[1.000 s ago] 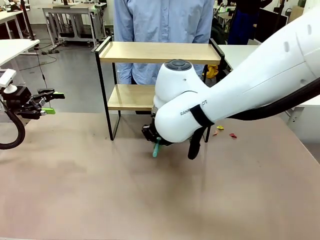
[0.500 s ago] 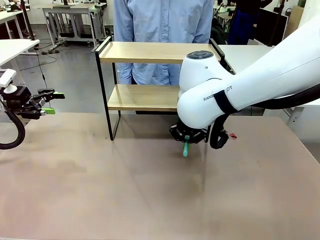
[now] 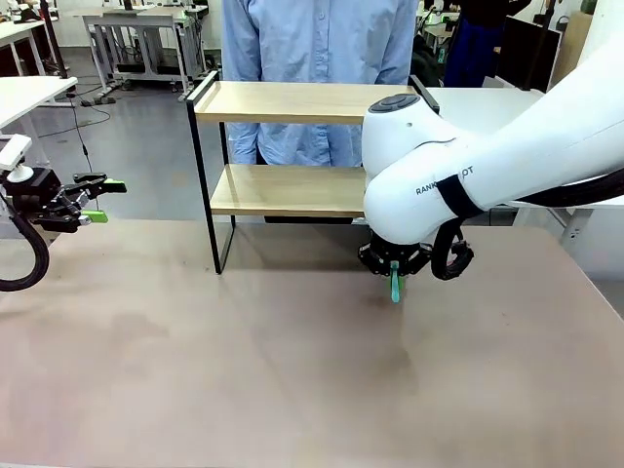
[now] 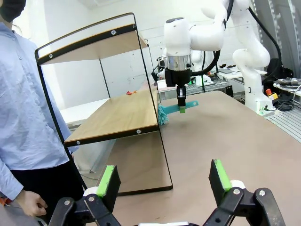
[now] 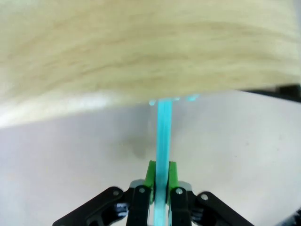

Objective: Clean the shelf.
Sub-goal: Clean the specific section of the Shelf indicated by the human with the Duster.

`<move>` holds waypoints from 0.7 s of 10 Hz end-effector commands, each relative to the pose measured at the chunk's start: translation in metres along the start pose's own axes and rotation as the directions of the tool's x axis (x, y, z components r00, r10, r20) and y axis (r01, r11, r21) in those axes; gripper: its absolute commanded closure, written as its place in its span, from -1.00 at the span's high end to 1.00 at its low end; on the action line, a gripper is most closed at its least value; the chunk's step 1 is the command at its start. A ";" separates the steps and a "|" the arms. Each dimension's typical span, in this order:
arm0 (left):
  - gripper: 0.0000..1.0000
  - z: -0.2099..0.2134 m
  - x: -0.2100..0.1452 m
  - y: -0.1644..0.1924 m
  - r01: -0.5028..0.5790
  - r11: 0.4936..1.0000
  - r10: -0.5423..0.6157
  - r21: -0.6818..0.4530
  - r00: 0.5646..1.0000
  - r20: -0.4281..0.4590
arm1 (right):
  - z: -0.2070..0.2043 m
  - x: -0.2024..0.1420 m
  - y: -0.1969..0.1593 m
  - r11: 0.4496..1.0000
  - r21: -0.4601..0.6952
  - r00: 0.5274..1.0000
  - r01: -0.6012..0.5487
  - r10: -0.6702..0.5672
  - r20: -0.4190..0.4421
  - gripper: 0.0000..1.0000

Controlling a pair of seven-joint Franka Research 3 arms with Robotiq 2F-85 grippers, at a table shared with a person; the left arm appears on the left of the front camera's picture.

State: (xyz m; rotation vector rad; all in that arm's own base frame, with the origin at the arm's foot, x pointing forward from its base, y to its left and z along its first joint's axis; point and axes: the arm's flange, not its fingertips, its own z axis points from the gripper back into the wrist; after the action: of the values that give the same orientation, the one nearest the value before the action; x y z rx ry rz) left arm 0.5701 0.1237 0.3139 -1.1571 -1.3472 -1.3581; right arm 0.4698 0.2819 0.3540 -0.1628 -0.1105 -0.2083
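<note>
The shelf (image 3: 292, 101) stands at the table's far side, two light boards in a black frame. My right gripper (image 3: 395, 275) hangs in front of its lower board (image 3: 283, 190), near the right end, shut on a teal brush (image 3: 395, 287). In the left wrist view the brush (image 4: 176, 109) lies level, with its bristle head at the lower board's (image 4: 117, 115) edge. In the right wrist view the teal handle (image 5: 164, 136) runs from my shut gripper (image 5: 160, 181) under the blurred board (image 5: 141, 47). My left gripper (image 3: 97, 200) stands open far to the left, its pads (image 4: 109, 181) wide apart.
A person in a light blue shirt (image 3: 317, 39) stands right behind the shelf; one hand (image 4: 30, 205) hangs low. A small orange scrap (image 4: 131, 92) lies on the table past the shelf's right end. White tables (image 3: 29, 93) stand at both sides. The brown table (image 3: 244, 370) in front is bare.
My right arm has swung to the right along the shelf's front, carrying the brush from near the middle to the right end. The left arm has not moved.
</note>
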 end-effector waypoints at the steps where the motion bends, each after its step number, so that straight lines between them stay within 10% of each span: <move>1: 1.00 -0.001 0.004 0.000 0.004 1.000 -0.004 -0.003 1.000 0.001 | 0.027 -0.027 0.003 0.995 0.103 1.000 -0.006 0.003 0.029 -0.74; 7: 1.00 -0.001 0.004 0.000 0.004 1.000 -0.004 -0.003 1.000 0.001 | 0.061 -0.030 -0.028 0.987 0.119 0.992 -0.108 0.100 0.075 -0.74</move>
State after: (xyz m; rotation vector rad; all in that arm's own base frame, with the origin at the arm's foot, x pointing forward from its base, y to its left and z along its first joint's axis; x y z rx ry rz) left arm 0.5702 0.1236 0.3140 -1.1571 -1.3472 -1.3584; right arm 0.4451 0.2910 0.4032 -0.0937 -0.1747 -0.1391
